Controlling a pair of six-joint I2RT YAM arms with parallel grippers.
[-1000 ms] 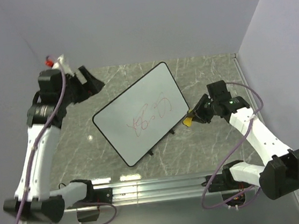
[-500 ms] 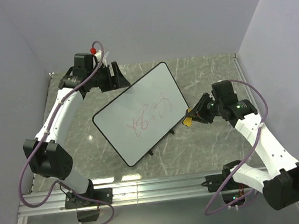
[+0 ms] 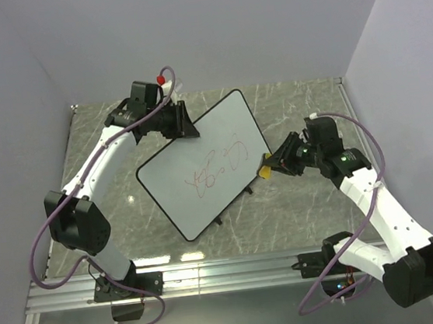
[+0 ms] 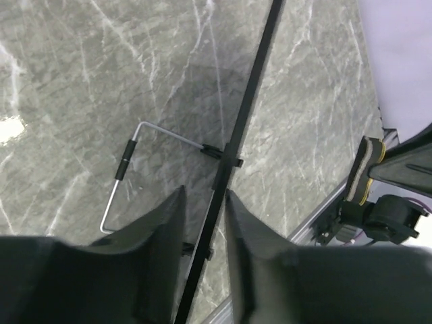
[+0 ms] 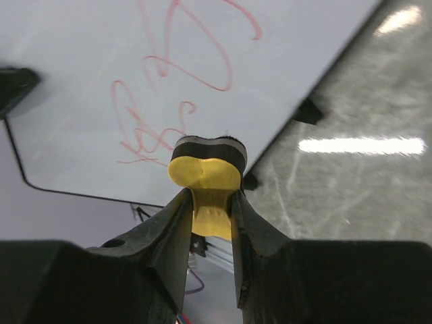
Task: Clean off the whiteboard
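Observation:
The whiteboard point(image 3: 174, 184) lies tilted on the marble table with red scribbles point(image 3: 215, 164) on it. My left gripper point(image 3: 189, 130) is at its far edge. In the left wrist view the black rim point(image 4: 246, 108) runs edge-on between the fingers of this gripper point(image 4: 204, 202), whose jaws have closed down around it. My right gripper point(image 3: 273, 165) is shut on the yellow eraser point(image 3: 266, 172) at the board's right edge. In the right wrist view the eraser point(image 5: 206, 177), black pad outward, sits just over the board point(image 5: 101, 81), below the scribbles point(image 5: 175, 74), held by that gripper point(image 5: 210, 199).
A wire stand point(image 4: 145, 135) props the board from beneath, and small black feet point(image 3: 249, 191) stick out at its near edge. An aluminium rail point(image 3: 229, 270) runs along the front. Grey walls close in at the back and both sides.
My left arm swung from the back left corner over to the board's far edge and its jaws narrowed around the rim. The right gripper carried the eraser slightly left toward the board.

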